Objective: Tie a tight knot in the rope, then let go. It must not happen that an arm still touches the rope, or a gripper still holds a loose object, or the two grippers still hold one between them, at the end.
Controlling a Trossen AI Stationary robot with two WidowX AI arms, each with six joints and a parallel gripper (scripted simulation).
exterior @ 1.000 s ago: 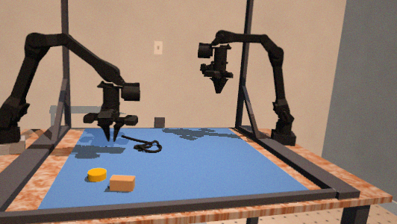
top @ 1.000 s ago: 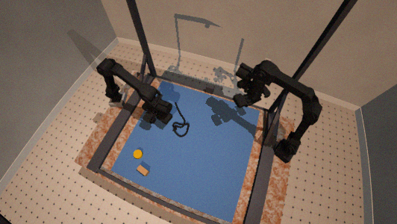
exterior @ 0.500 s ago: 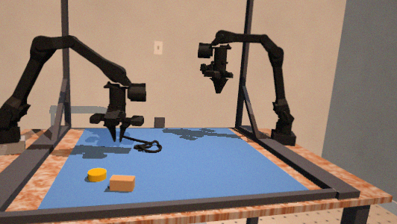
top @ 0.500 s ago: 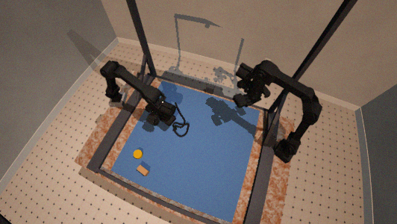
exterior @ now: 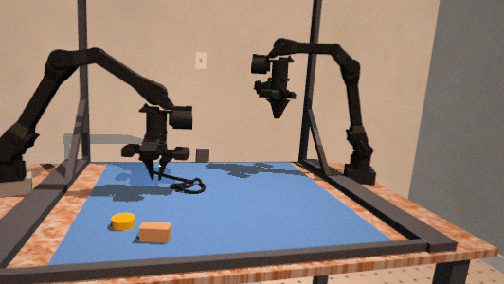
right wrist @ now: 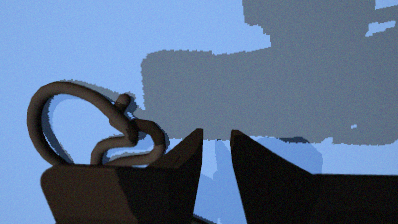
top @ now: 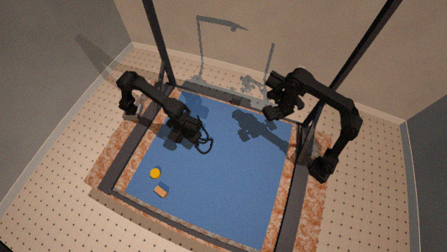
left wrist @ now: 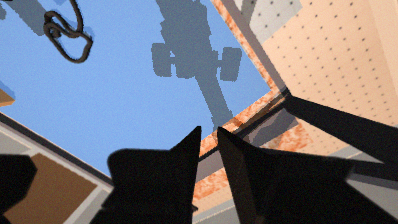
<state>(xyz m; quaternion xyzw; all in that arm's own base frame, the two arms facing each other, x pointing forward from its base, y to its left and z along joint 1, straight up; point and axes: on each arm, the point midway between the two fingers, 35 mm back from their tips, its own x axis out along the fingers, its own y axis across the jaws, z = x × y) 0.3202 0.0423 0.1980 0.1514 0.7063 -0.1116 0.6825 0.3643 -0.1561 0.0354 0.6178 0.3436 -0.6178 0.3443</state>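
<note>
With both the right gripper [top: 190,136] [exterior: 156,179] [right wrist: 216,135] and left gripper [top: 286,107] [exterior: 278,116] [left wrist: 209,130] slightly parted and empty, expect the rope [top: 212,143] [exterior: 204,186] [left wrist: 86,50] [right wrist: 35,115], beside the right gripper on the blue mat [top: 227,181] [exterior: 265,218] [left wrist: 130,100] [right wrist: 100,30], to bend softly and weigh little; pinch its tail ends.

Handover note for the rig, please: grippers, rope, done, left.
Left gripper: slightly open, nothing held, high above the mat.
Right gripper: slightly open, nothing held, low beside the rope; contact unclear.
Rope: on the mat, looped and crossing itself.
Done: loops formed; can't tell if truly knotted.
Left: check the knot, pull it tight, release, clear both arms.
</note>
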